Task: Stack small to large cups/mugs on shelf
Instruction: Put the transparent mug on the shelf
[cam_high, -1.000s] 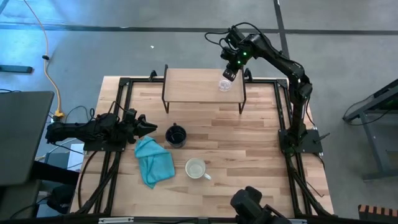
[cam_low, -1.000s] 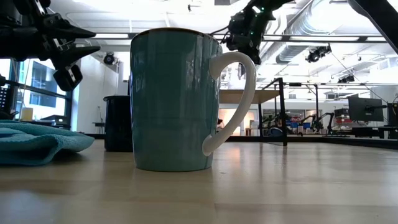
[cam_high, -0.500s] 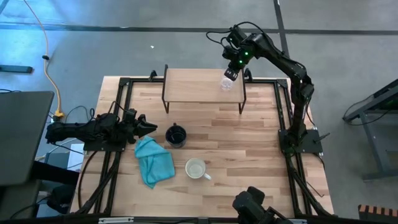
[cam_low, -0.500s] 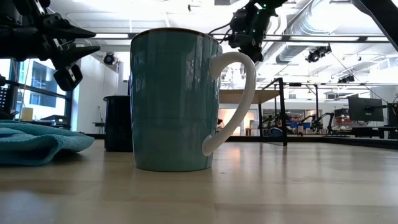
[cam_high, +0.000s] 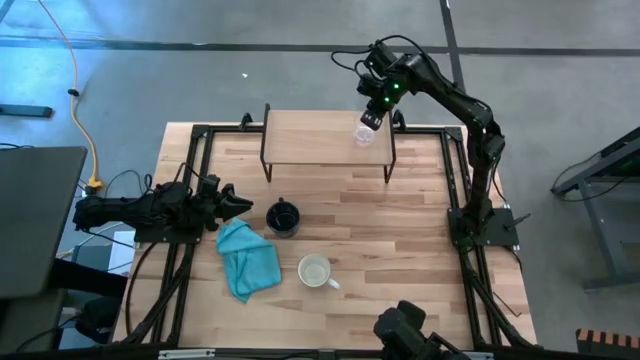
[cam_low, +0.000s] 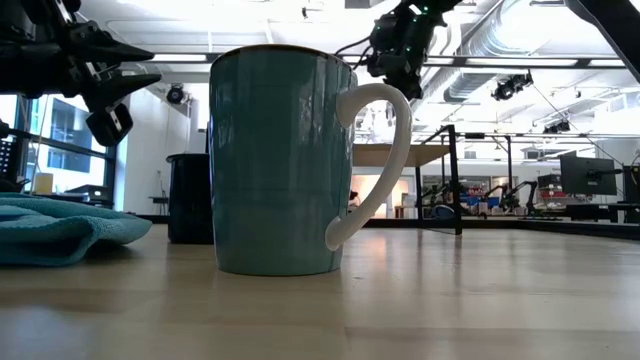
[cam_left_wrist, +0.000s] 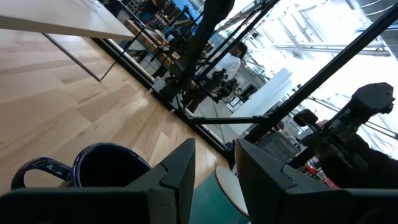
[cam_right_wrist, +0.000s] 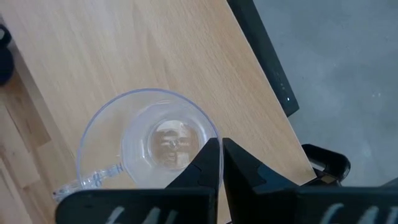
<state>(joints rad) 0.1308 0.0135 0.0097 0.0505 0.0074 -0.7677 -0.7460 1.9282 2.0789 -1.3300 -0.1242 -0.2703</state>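
A small clear glass cup is at the right end of the light-wood shelf, at the table's far side. My right gripper is above it, shut on it. A black mug stands on the tabletop. A larger mug, white inside with a white handle, stands nearer the front. In the low view its outside looks teal. My left gripper is open and empty, level, just left of the black mug. My right gripper holds the glass cup by its rim, on the side away from the cup's handle. One finger is over the inside and one finger is outside, pointing down from above. The cup stays upright. Whether its base rests on the shelf, I cannot tell.
A crumpled teal cloth lies on the tabletop beside the black mug, left of the white mug. The shelf stands on thin dark legs. Black frame rails run along the table's left and right sides.
My right gripper has risen a little above the shelf's right end, then kept still.
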